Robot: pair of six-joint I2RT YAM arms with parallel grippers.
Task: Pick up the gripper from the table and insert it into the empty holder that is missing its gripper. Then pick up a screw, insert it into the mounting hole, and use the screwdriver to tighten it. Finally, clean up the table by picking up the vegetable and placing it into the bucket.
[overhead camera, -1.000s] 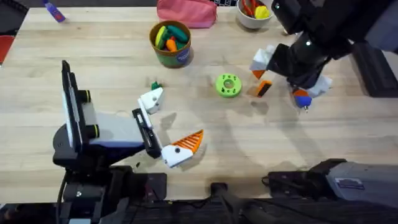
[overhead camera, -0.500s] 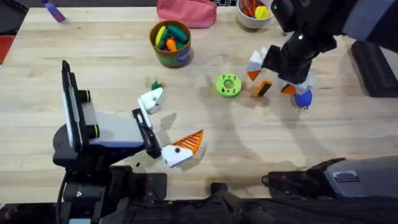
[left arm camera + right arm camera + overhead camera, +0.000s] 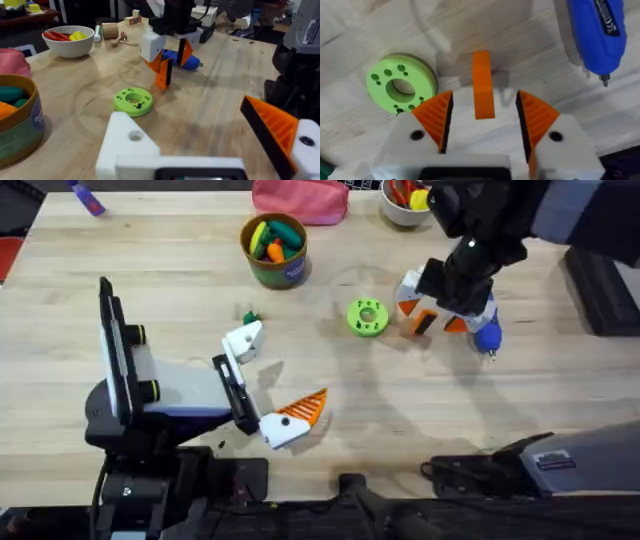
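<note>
The orange gripper tip stands on edge on the counter, just beside the lime-green disc and near the blue screwdriver. In my right wrist view it sits squarely in the gap between my right gripper's spread fingers, touching neither pad. Its long axis runs parallel to the finger pads, pointing away from the wrist, so as I judge it a straight descent and a squeeze across its narrow width should take it; no turn of the wrist looks necessary. The left wrist view shows this too, the tip looking upright under the right arm's fingers.

The right arm is plainly the nearer one. My left gripper rests well apart toward the near-left of the counter, fingers spread and holding nothing: one bears its orange wedge, the other is the bare white holder with an open screw hole. The small green vegetable lies just beyond that holder, and the olive bucket, already holding toy vegetables, stands farther back.

There is small print on the screwdriver's barrel and a purple label on the bucket, but I can read neither.
</note>
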